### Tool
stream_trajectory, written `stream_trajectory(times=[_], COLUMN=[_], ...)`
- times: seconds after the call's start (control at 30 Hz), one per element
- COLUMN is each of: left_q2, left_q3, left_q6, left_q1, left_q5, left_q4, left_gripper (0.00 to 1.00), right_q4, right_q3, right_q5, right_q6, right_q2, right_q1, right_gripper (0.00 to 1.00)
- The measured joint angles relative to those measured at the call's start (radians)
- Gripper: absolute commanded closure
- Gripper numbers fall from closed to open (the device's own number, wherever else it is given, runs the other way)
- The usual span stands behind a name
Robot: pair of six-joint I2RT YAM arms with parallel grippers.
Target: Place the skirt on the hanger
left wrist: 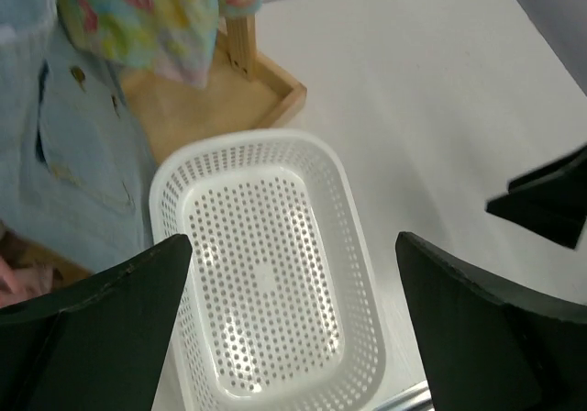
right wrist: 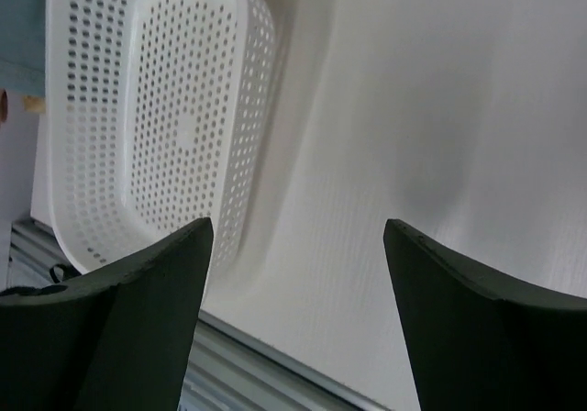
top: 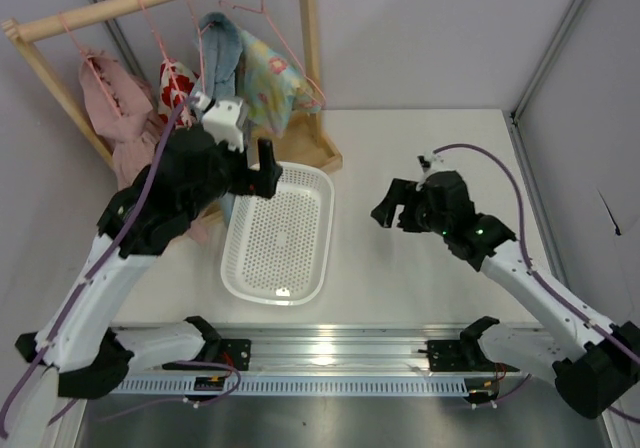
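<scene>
Two pincers stand released, jaws spread wide and holding nothing. The left pincer [left wrist: 293,241] hovers above the white perforated plastic basket [top: 290,228], and the right pincer [right wrist: 298,226] hangs over the white surface [top: 400,278] to the basket's right. The pale yellow and turquoise flowered cloth skirt [top: 268,86] is draped on the thin pink wire hanger [top: 296,60]. It hangs near the right end of the wooden rack bar [top: 130,3], just beside a blue denim garment [top: 222,48].
</scene>
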Motion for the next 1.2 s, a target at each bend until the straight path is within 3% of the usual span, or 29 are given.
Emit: stream_trajectory(times=[0.2,0.3,0.53,0.83,1.07,1.2], left_q2=[-0.265,-0.325,-0.382,-0.448,-0.422,-0.409], left_q3=[-0.376,-0.537,-0.813,-0.893,-0.896,-0.899], left_q6=[-0.084,-0.158,-0.293,-0.357,-0.366,-0.366], left_q1=[0.004,0.005,0.042,0.069,0.071,0.074], left_q5=[0.037,0.027,-0.005,0.006,0.017,0.017], left_q4=[-0.019,-0.045,-0.060,-0.021,0.004,0.013], left_gripper=[0.01,0.01,0.01,0.01,0.01,0.01], right_q4=[0.127,0.221,0.368,0.459,0.404,0.375], right_q3=[-0.020,-0.020,-0.011,0.068,0.113,0.123], right_q5=[0.186,0.250,0.322,0.362,0.394,0.414], right_q6=[0.095,0.135,0.201,0.233,0.258,0.257], right_q2=[0.173,0.294,0.522,0.647,0.682,0.681], right_q1=[0.238,0.319,0.374,0.409,0.411,0.412], right_gripper=[0.20,0.20,0.29,0.39,0.40,0.45])
